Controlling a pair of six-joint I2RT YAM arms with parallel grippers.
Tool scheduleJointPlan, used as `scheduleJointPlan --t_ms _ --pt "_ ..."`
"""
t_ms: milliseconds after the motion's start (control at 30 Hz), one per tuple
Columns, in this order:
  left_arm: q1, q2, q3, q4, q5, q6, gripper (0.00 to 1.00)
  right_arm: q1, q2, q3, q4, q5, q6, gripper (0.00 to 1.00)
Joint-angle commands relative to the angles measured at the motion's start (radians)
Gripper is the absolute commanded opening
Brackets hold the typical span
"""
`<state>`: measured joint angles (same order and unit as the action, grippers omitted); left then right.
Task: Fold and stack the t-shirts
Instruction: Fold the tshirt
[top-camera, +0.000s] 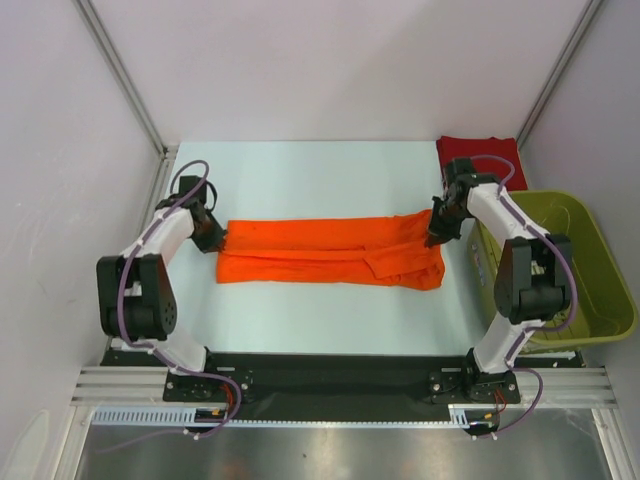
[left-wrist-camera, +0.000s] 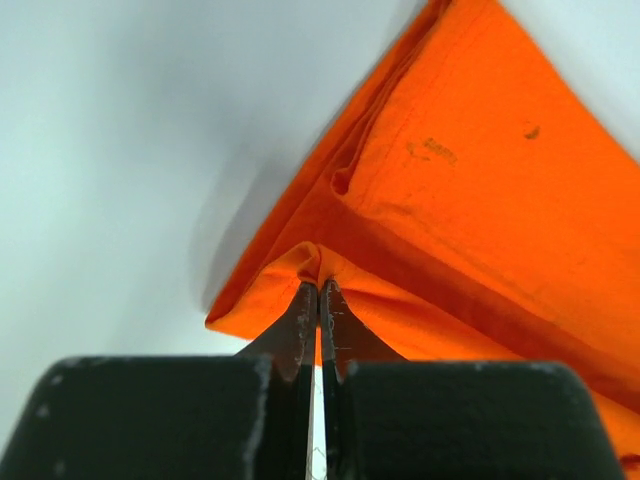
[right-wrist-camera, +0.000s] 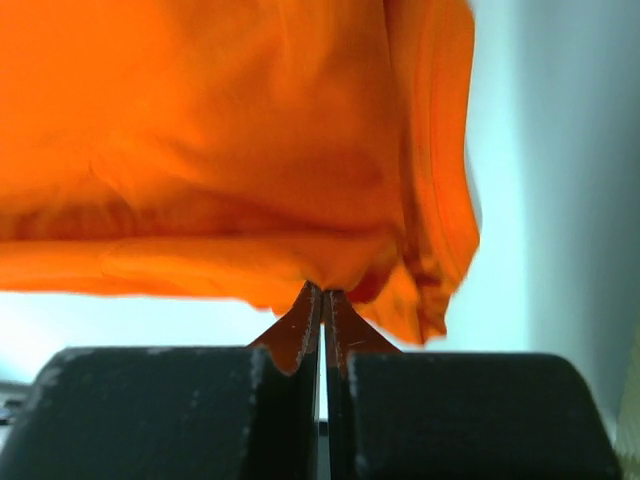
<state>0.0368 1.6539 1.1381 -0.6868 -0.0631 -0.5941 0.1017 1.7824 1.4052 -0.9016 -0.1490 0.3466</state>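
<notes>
The bright orange t-shirt (top-camera: 330, 252) lies stretched as a long folded band across the middle of the table. My left gripper (top-camera: 220, 238) is shut on its left end, pinching a cloth edge (left-wrist-camera: 318, 262). My right gripper (top-camera: 435, 232) is shut on its right end, and the cloth (right-wrist-camera: 250, 170) hangs lifted from the jaws there. The dark red t-shirt (top-camera: 478, 158) lies folded at the back right corner, behind the right arm.
An olive-green plastic basket (top-camera: 600, 300) stands at the right edge of the table, beside the right arm. Grey walls with metal rails enclose the table on the left, back and right.
</notes>
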Motion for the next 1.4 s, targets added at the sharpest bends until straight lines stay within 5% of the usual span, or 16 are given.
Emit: scheduleJointPlan --t_ms 0,367,533,933,1367 --pt "0.003 -0.138 -0.052 -0.017 -0.043 -0.019 0.00 -0.004 -0.147 -0.078 -0.062 -0.030 0.017 0.00" --pt "0.005 -0.401 -0.366 -0.052 -0.076 -0.240 0.00 0.039 -0.523 -0.429 -0.172 -0.076 0.160 0.00" --pt "0.005 -0.491 -0.439 -0.086 -0.104 -0.300 0.00 0.070 -0.570 -0.567 -0.226 -0.127 0.187 0.00" --pt "0.043 -0.612 -0.584 -0.172 -0.161 -0.380 0.02 0.219 -0.676 -0.721 -0.211 -0.144 0.268 0.00" --pt "0.048 -0.634 -0.574 -0.260 -0.202 -0.438 0.00 0.233 -0.799 -0.720 -0.261 -0.118 0.331 0.00"
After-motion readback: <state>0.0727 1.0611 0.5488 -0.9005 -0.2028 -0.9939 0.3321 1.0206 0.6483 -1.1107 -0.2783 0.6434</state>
